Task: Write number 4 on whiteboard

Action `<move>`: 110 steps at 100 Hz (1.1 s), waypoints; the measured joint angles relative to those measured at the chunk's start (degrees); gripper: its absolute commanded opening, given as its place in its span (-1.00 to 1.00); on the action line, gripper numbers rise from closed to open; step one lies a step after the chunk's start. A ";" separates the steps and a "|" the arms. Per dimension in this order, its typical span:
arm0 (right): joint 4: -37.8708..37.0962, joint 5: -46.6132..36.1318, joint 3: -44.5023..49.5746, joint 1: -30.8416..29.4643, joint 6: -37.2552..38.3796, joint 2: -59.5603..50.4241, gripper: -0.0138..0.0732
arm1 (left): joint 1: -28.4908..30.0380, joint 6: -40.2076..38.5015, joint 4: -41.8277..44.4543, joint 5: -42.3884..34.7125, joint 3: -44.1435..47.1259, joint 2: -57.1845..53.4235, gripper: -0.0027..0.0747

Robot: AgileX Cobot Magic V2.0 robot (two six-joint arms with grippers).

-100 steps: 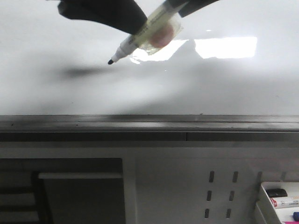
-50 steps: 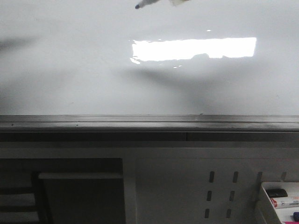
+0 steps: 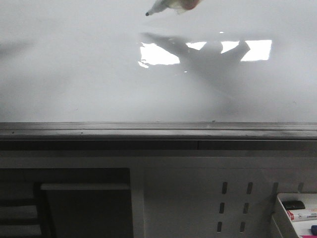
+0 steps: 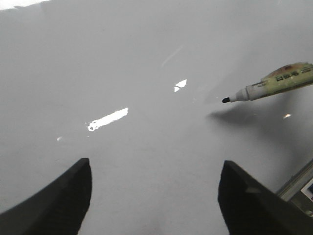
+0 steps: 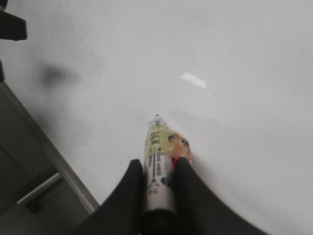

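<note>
The whiteboard (image 3: 74, 74) is a large glossy white board with a grey metal edge strip (image 3: 158, 131). No number 4 shows on it in any view. My right gripper (image 5: 159, 164) is shut on a marker (image 5: 159, 169) with a black tip and taped barrel. The tip points at the board and I cannot tell if it touches. In the front view only the marker's tip end (image 3: 161, 7) shows at the top edge. The marker (image 4: 274, 83) also shows in the left wrist view. My left gripper (image 4: 155, 171) is open and empty over bare whiteboard (image 4: 146, 58).
A bright rectangular light reflection (image 3: 158, 53) lies on the board, partly crossed by a shadow. Below the board's edge is a grey perforated panel with slots (image 3: 233, 208). A white tray (image 3: 297, 213) with spare markers sits at the lower right.
A second ago the marker and my right gripper were lower over the board in the front view. They moved toward the far side, and now only the marker's tip end shows.
</note>
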 measured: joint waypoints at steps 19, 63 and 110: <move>0.00 0.83 0.00 0.00 -0.09 3.04 -0.79 | 0.00 0.00 0.00 -0.04 0.00 0.00 0.34; -6.18 7.10 -0.11 0.13 4.31 5.60 -0.79 | 0.00 0.09 -0.42 -0.13 0.00 0.00 0.34; -35.24 8.19 -0.11 -1.72 31.37 -5.55 -0.79 | 0.00 0.43 -1.35 -0.26 0.00 0.00 0.34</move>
